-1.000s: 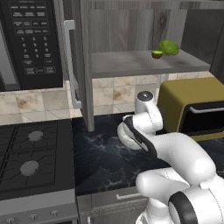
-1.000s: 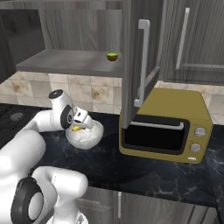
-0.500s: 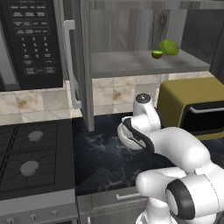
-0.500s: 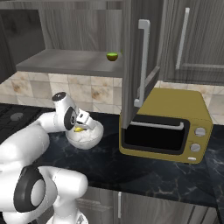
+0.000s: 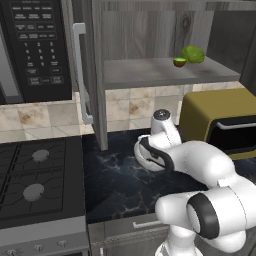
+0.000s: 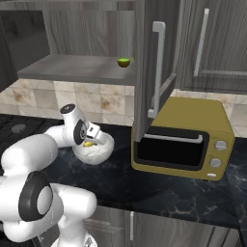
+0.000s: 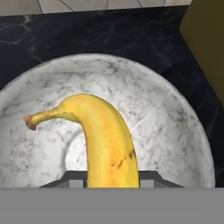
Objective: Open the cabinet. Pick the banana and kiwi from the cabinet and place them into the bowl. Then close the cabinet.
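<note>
The cabinet stands open, its left door (image 5: 93, 75) and right door (image 6: 147, 67) swung out from the grey shelf (image 5: 150, 74). On that shelf lies the kiwi (image 5: 179, 62) (image 6: 124, 62). My gripper (image 6: 91, 139) (image 7: 111, 178) hangs low inside the white marbled bowl (image 6: 101, 152) (image 7: 175, 118) (image 5: 141, 152) on the dark counter. It is shut on the banana (image 7: 105, 140) (image 6: 89, 143), which points away from the hand, stem end over the bowl's floor. From the left, my arm hides most of the bowl.
A larger bright green lumpy fruit (image 5: 193, 54) sits behind the kiwi. An olive-yellow toaster oven (image 6: 185, 137) stands just right of the bowl, under the right door. A black microwave (image 5: 35, 45) hangs on the left above a stovetop (image 5: 35, 180).
The hand has shifted only slightly over the bowl. The banana stays in the grip, and the kiwi and doors have not moved.
</note>
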You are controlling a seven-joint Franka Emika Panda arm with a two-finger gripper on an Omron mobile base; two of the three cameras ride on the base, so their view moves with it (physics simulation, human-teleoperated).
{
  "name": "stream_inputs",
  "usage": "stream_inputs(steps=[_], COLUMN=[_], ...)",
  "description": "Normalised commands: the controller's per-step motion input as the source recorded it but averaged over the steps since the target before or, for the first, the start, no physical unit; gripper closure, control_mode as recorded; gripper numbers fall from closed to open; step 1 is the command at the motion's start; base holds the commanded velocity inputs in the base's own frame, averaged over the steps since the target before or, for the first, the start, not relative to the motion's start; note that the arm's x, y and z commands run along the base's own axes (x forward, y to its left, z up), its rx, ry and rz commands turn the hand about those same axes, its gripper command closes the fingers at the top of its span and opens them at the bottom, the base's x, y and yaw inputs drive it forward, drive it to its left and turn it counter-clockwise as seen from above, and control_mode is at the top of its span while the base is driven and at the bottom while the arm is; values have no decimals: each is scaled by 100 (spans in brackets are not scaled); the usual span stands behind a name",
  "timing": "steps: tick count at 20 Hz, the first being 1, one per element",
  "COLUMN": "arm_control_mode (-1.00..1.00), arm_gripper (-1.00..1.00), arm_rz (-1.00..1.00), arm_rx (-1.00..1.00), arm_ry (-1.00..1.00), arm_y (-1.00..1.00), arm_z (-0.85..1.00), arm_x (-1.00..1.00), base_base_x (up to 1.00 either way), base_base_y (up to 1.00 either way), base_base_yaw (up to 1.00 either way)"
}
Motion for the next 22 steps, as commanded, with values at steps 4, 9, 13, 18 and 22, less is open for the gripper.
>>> stream_inputs(steps=[4, 9, 13, 18, 22], arm_control_mode=[-100, -100, -100, -100, -100], arm_gripper=[100, 100, 100, 100, 100], arm_rz=[0, 0, 0, 0, 0], arm_rx=[0, 0, 0, 0, 0], arm_ry=[1, 1, 0, 2, 1], arm_y=[0, 0, 0, 0, 0], arm_z=[-15, -15, -11, -2, 0], arm_x=[11, 11, 4, 0, 0], base_base_x=[0, 0, 0, 0, 0], base_base_y=[0, 0, 0, 0, 0], base_base_yaw=[0, 0, 0, 0, 0])
